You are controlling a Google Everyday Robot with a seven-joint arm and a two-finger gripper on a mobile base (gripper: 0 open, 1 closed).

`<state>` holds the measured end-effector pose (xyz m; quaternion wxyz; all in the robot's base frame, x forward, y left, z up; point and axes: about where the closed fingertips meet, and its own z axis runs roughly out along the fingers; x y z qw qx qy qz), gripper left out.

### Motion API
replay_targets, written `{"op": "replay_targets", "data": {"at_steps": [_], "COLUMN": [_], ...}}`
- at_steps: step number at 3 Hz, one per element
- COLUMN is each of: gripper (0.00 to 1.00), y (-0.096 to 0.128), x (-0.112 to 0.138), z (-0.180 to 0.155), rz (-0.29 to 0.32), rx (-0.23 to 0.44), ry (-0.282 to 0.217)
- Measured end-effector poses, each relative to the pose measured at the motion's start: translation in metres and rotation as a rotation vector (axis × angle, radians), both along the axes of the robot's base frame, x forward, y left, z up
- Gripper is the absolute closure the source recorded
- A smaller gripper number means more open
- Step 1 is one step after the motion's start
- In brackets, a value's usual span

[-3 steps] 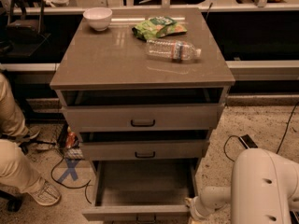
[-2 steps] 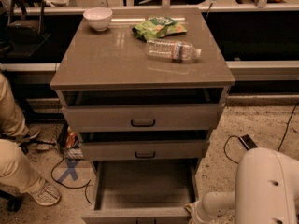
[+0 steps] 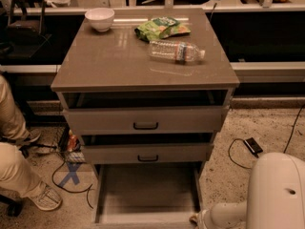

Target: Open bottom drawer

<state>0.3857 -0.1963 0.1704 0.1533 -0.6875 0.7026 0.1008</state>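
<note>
**Bottom drawer pulled well out, gripper at its near right corner**

The bottom drawer stands far out of the cabinet. Its bare grey floor shows, and its front reaches the near edge of the view. The middle drawer and top drawer above it are each open a little, with a dark gap over each front.

The gripper sits low, just beside the bottom drawer's near right corner, at the end of the white arm. Whether it is open or closed cannot be told.

To the right, the speckled floor is free apart from a small black device and its cable. To the left, a seated person's leg and shoe lie near the drawer's side, with cables and a blue tape cross between.

A bowl, a green bag and a water bottle rest on top, away from the front edge.

Compared with a second ago, the drawer is out a little further, and the arm sits nearer.
</note>
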Motion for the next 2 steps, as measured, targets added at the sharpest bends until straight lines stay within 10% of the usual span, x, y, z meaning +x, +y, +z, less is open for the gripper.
{"op": "replay_targets", "data": {"at_steps": [2], "gripper": [0.30], "y": [0.0016], "x": [-0.0022], "z": [-0.0016], "rz": [0.001], "rx": [0.002], "ry": [0.004]}}
